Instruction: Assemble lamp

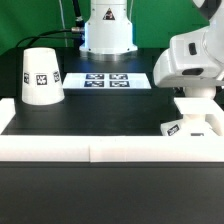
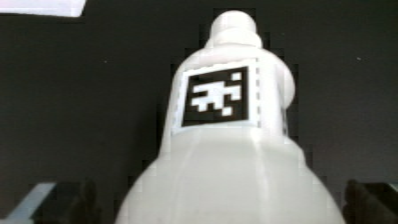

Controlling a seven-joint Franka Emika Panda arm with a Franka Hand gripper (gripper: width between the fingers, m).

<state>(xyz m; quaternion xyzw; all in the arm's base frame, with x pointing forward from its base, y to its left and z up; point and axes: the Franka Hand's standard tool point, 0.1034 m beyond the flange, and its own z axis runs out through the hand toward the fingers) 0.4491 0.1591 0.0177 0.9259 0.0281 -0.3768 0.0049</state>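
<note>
- Bulb (image 2: 217, 120) fills the wrist view, tag facing the lens, with its narrow tip farthest away and its rounded body between two dark fingers (image 2: 50, 200).
- Hand (image 2: 210, 198) straddles that body. A dark sliver shows on each side, so I cannot tell whether it is clamped or merely around it.
- Seen from the exterior view, the hand hangs just above the square base (image 1: 190, 126) at that view's right, partly hiding the bulb.
- Shade (image 1: 40, 76) stands well apart on the bench (image 1: 110, 115), at that view's left.
- Likely light, stiff and smooth; the curved sides could slip or twist. Best held squarely across the widest part, not the tip.
</note>
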